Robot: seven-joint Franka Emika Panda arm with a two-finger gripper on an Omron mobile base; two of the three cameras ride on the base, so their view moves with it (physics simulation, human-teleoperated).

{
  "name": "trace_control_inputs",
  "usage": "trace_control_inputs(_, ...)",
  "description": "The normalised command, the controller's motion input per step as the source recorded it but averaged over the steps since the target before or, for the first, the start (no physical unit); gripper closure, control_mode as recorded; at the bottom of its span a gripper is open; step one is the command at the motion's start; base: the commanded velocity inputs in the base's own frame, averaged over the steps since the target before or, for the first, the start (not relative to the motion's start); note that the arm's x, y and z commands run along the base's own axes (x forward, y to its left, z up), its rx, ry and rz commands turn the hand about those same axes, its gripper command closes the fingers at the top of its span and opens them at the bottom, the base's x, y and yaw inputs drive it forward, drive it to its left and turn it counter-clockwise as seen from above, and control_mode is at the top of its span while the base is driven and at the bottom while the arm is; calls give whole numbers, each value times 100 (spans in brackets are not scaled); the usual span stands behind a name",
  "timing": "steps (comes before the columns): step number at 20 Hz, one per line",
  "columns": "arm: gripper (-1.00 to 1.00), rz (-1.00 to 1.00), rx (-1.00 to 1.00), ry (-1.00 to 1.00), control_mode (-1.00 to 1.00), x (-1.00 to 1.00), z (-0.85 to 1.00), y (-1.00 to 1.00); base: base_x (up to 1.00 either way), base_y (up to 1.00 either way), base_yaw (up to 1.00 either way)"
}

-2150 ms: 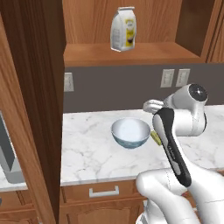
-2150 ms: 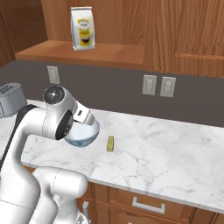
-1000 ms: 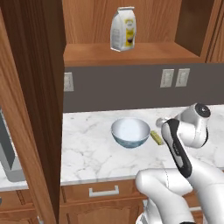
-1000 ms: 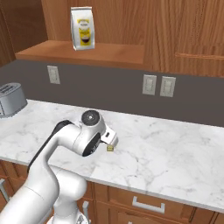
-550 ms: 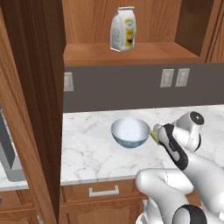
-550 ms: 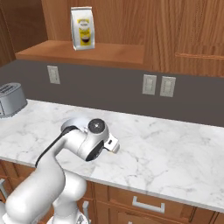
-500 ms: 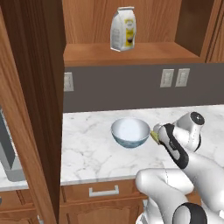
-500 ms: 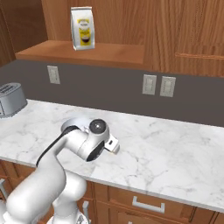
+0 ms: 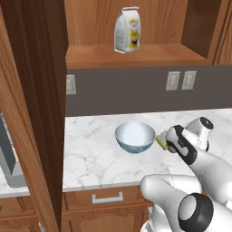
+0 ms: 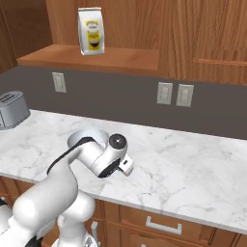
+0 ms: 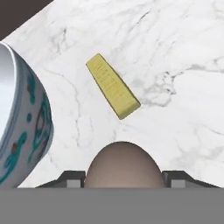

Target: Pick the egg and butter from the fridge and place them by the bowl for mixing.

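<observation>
The butter [image 11: 113, 91] already lies flat on the marble bench [image 9: 90, 154], just beside the bowl [image 9: 134, 137], so that half of the job looks finished. The egg [image 11: 124, 165] is the other half: it sits clamped in the pincer [image 11: 124, 175], one fingertip showing on each side of it, low over the bench with the butter just ahead and the bowl's painted wall to one side. What is left, by my reckoning, is to set the egg down on bare marble and let go (it may roll, being round). Nothing much blocks the spot; only the butter and the bowl crowd it. A yellow-labelled bag [image 9: 126, 29] stands on the shelf above, and a toaster [image 10: 12, 110] well off along the bench.
</observation>
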Motion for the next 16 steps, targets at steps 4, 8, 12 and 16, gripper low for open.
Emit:
trace_control_inputs(4, 100, 5, 4, 0, -100, -10, -18, 2, 0, 0, 0)
trace_control_inputs(8, 100, 17, 0, -10, -100, -10, -23, 0, 0, 0, 0)
trace_control_inputs(12, 100, 18, 0, -12, -100, -2, -14, 4, 0, 0, 0)
trace_control_inputs(16, 100, 11, -1, -8, -100, 4, -7, 17, 0, 0, 0)
